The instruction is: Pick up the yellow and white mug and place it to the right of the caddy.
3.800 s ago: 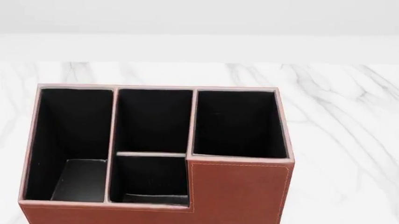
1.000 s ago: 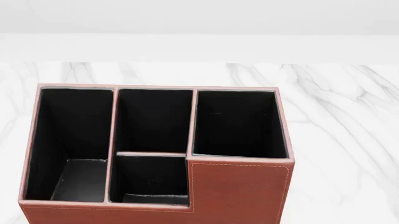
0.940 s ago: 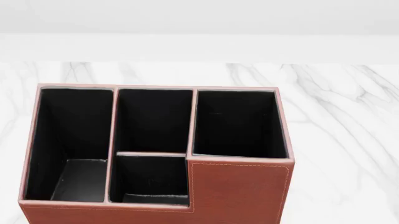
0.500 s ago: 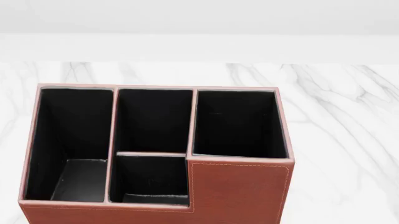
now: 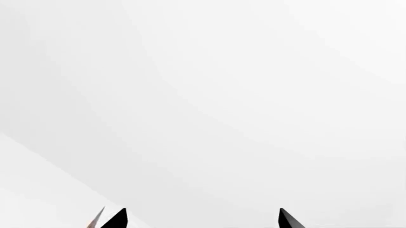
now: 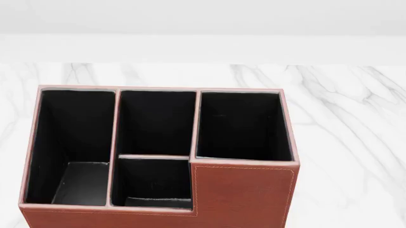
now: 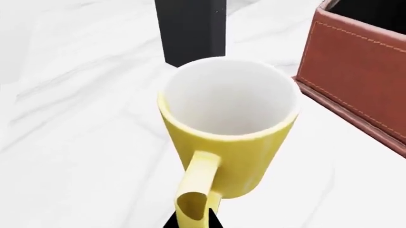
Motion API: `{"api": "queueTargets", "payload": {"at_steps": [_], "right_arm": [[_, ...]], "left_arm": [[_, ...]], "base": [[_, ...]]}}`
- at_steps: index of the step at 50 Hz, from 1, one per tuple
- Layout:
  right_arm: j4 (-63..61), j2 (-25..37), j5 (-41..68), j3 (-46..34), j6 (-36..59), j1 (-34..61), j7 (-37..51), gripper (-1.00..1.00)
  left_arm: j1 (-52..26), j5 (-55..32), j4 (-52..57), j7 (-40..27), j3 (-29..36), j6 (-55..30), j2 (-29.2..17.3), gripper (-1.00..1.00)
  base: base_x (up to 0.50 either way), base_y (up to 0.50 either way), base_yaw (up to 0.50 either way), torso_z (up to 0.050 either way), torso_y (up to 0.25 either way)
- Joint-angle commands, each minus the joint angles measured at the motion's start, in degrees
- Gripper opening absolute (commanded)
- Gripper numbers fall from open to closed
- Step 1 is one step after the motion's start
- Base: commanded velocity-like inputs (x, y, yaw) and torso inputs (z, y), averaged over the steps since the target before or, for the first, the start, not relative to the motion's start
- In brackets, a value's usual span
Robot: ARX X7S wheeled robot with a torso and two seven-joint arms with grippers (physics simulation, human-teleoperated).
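The caddy [image 6: 244, 194] looks like matt stitched leather, the yellow and white mug [image 7: 228, 128] smooth ceramic, the table [image 6: 343, 109] polished marble.

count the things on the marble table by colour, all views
yellow: 1, the small yellow and white mug
reddish-brown: 1, the large stitched leather-look caddy
black: 1, a dark upright object behind the mug, too cropped to name
total: 3

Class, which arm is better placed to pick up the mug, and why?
Right. Its wrist view shows the mug close, upright, beside the caddy. The left gripper faces only blank white surface.
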Motion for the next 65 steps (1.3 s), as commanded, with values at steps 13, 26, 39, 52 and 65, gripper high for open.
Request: {"api": "queueTargets", "payload": {"at_steps": [13, 26, 39, 52, 65], "right_arm": [[-26.43, 5.84, -9.51, 0.20, 6.09, 10.80, 15.19, -1.00], [-35.81, 8.05, -12.88, 1.47, 9.28, 14.59, 22.06, -1.00], [-42.28, 11.67, -15.43, 4.08, 11.72, 18.43, 28.42, -1.00], [-50.32, 16.46, -16.61, 7.05, 13.82, 22.80, 34.19, -1.00], [-52.76, 21.72, -16.12, 9.76, 12.52, 25.01, 36.31, -1.00]], "left_arm": [[-0.01, 0.18, 0.00, -0.01, 0.60, -0.13, -0.28, 1.00], [0.00, 0.00, 0.00, 0.00, 0.35, -0.06, -0.41, 1.00], [-0.01, 0.26, 0.00, -0.01, 0.69, -0.04, -0.51, 1.00], [0.00, -0.24, 0.00, 0.00, 0.27, -0.28, -0.87, 1.00], [-0.03, -0.45, 0.00, -0.01, 0.59, -0.60, -1.28, 1.00]], "base": [[0.00, 0.00, 0.00, 0.000, 0.000], [0.00, 0.00, 0.00, 0.000, 0.001], [0.00, 0.00, 0.00, 0.000, 0.000], [0.00, 0.00, 0.00, 0.000, 0.000], [0.00, 0.00, 0.00, 0.000, 0.001]]}}
